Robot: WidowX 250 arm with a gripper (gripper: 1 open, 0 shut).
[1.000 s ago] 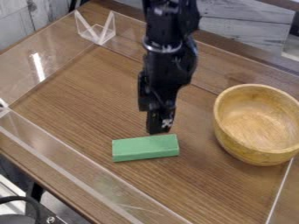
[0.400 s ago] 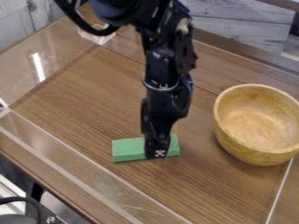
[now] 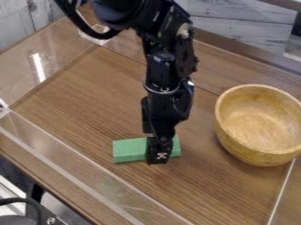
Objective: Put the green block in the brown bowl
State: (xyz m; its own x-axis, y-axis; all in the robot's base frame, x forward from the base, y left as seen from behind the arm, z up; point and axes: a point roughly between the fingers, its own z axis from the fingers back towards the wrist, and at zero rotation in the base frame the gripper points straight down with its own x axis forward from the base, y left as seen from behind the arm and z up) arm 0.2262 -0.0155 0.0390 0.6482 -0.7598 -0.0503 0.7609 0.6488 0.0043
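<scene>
The green block [image 3: 132, 149] lies flat on the wooden table, left of the brown bowl [image 3: 261, 124]. My gripper [image 3: 160, 151] points straight down and is lowered onto the right half of the block. Its jaws stand open across the block's width, and the near finger [image 3: 159, 156] sits in front of the block's near edge. The far finger is hidden behind the hand. The block rests on the table. The bowl stands upright and empty, about a hand's width to the right of the gripper.
Clear acrylic walls [image 3: 47, 145] run along the table's left and near edges. A small clear stand [image 3: 97, 28] sits at the back left. Bare wood lies between the block and the bowl.
The gripper has come down from just above the block to straddle its right half. Block and bowl have not moved.
</scene>
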